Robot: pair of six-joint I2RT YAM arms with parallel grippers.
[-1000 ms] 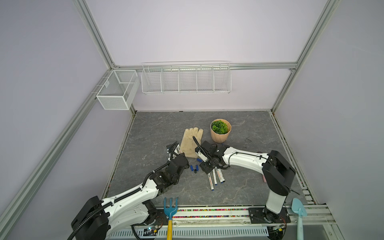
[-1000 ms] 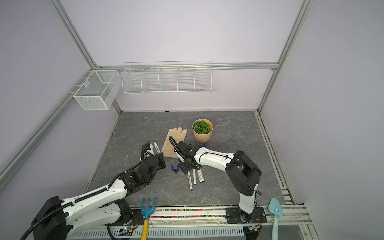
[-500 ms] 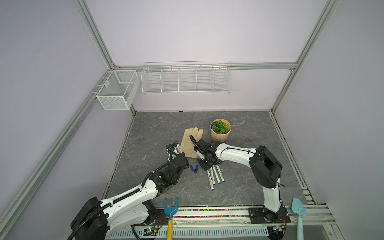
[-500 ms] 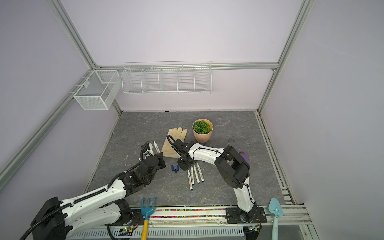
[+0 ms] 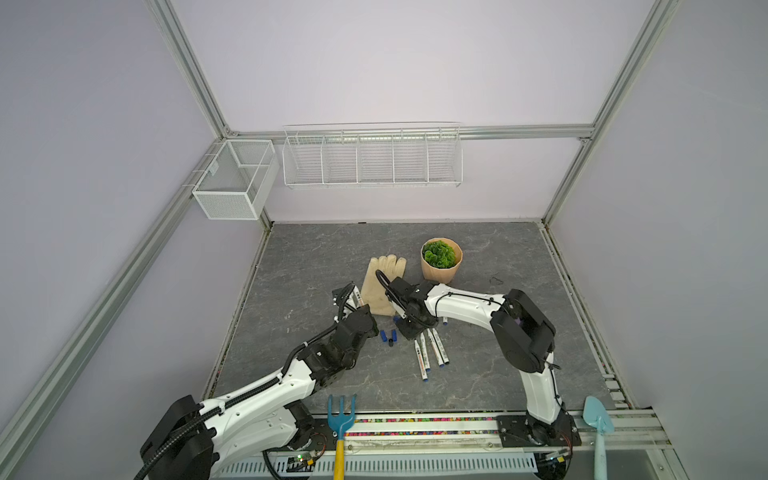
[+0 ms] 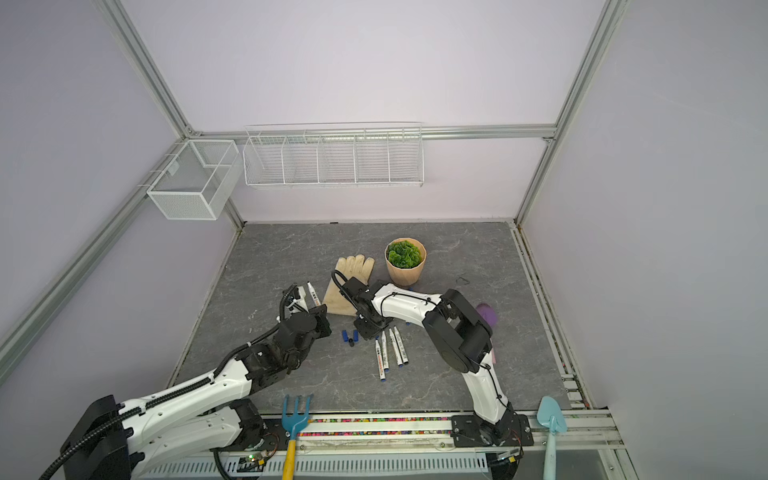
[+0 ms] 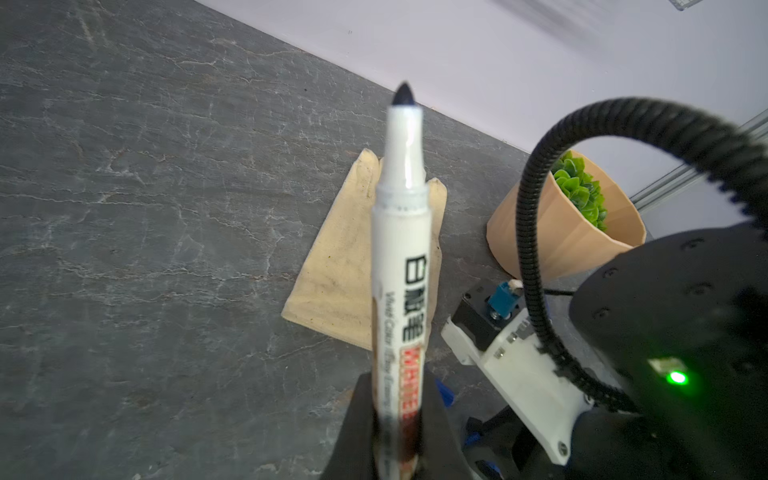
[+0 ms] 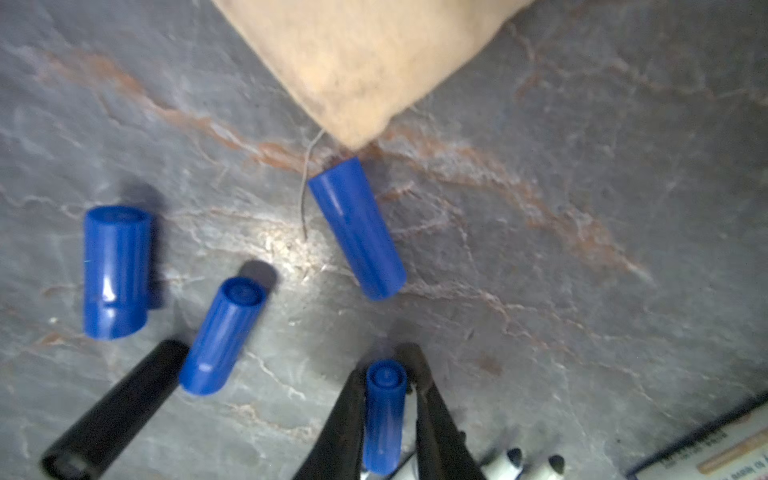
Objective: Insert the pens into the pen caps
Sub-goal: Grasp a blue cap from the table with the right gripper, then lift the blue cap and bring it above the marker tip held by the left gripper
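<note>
Slate tabletop, pens, caps, glove, pot

Five pens in clear sight, four blue pen caps, one black cap, one glove, one potted plant, one fork, one trowel, two wire baskets.

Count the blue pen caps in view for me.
4 blue caps visible. One sits between the right gripper's fingers, one lies at the glove's corner, two lie near the black cap. Others may be hidden under the right arm.
</note>
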